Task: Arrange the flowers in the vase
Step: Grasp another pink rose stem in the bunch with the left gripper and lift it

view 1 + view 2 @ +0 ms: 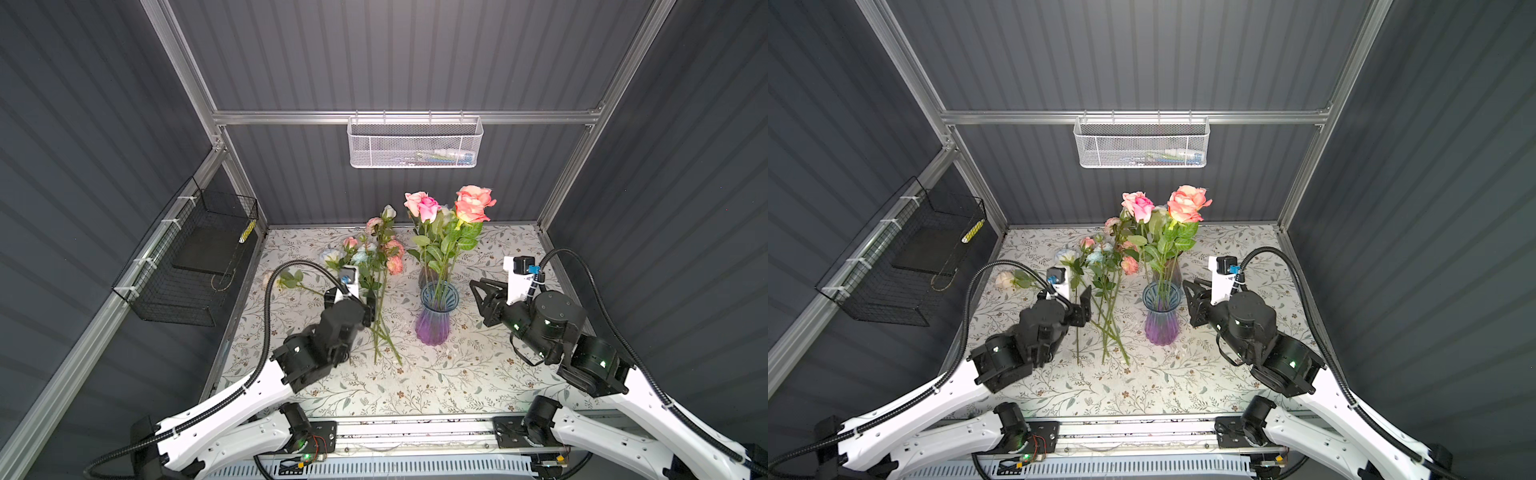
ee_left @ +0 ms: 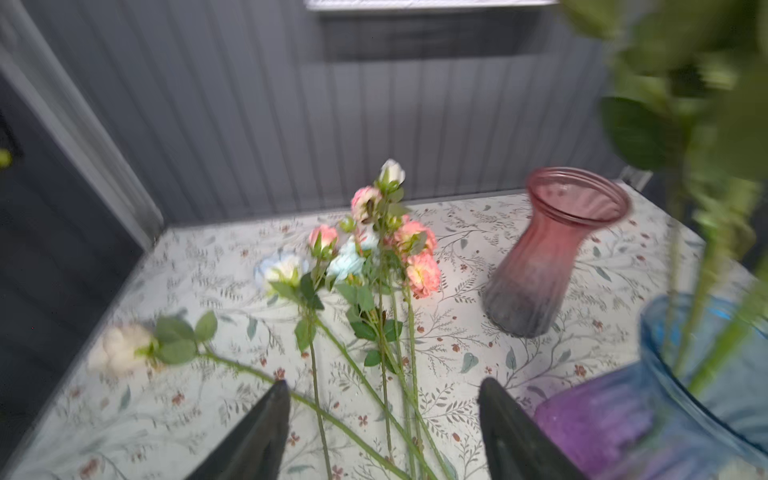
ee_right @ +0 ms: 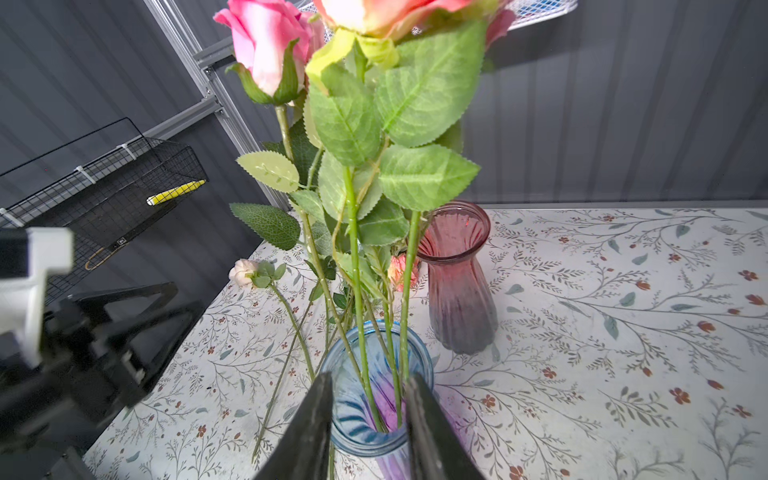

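Note:
A blue-and-purple glass vase [image 1: 436,320] [image 1: 1162,316] [image 3: 376,419] stands mid-table with three tall roses [image 1: 451,208] [image 1: 1167,205] [image 3: 353,124], pink and coral, upright in it. Several loose flowers [image 1: 376,259] [image 1: 1106,266] [image 2: 374,257] lie on the table to its left, with a cream rose [image 1: 272,279] [image 1: 1005,279] [image 2: 120,349] farthest left. My left gripper [image 1: 371,309] [image 1: 1084,305] [image 2: 382,395] hovers open over their stems, holding nothing. My right gripper [image 1: 478,301] [image 1: 1188,303] [image 3: 370,386] is just right of the vase, jaws apart and empty.
An empty red glass vase [image 1: 424,277] [image 2: 540,257] [image 3: 457,282] stands just behind the blue one. A white mesh basket [image 1: 415,143] hangs on the back wall and a black wire basket [image 1: 187,257] on the left wall. The floral tablecloth [image 1: 478,386] covers the table.

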Controlling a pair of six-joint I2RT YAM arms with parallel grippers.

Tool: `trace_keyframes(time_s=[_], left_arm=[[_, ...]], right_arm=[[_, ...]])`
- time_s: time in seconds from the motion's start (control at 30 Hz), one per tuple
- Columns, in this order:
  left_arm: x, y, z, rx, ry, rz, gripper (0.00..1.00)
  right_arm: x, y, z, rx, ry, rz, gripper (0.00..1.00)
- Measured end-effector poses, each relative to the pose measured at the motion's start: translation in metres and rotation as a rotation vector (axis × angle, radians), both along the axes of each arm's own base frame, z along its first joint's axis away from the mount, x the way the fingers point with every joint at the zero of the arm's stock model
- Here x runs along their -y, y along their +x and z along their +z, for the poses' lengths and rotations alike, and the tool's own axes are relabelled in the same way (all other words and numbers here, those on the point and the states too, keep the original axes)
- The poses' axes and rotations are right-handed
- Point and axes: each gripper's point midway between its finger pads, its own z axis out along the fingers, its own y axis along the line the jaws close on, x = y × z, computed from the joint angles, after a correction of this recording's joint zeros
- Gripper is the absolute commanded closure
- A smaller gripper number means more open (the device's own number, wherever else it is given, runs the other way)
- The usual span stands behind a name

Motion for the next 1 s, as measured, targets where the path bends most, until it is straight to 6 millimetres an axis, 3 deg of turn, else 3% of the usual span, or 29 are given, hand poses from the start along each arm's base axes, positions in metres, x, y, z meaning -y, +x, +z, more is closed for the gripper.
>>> trace_keyframes(time_s=[0.17, 0.33, 0.47, 0.63, 0.83, 0.9, 1.0], left_arm=[[-0.039, 0.045, -0.075, -0.281, -0.017, 0.153, 0.48], [-0.052, 0.064, -0.164, -0.569, -0.006, 0.208, 0.51], [-0.054, 0.077, -0.210, -0.704, 0.000, 0.221, 0.63], [-0.049, 0.091, -0.233, -0.759, -0.014, 0.203, 0.66], [-0.040, 0.107, -0.241, -0.768, -0.011, 0.166, 0.86], [-0.040, 0.108, -0.243, -0.772, -0.008, 0.160, 0.98], [-0.040, 0.108, -0.242, -0.773, -0.011, 0.152, 1.00]], right_arm=[[0.004, -0.002, -0.012, -0.013, -0.008, -0.008, 0.65], [0.010, -0.006, -0.025, -0.025, -0.011, -0.020, 0.64], [0.018, -0.010, -0.027, -0.018, 0.000, -0.029, 0.64], [0.024, -0.013, -0.030, -0.016, 0.010, -0.037, 0.64], [0.024, -0.014, -0.036, -0.025, 0.000, -0.037, 0.64], [0.024, -0.014, -0.035, -0.024, 0.001, -0.037, 0.64], [0.025, -0.014, -0.034, -0.020, 0.003, -0.037, 0.64]])
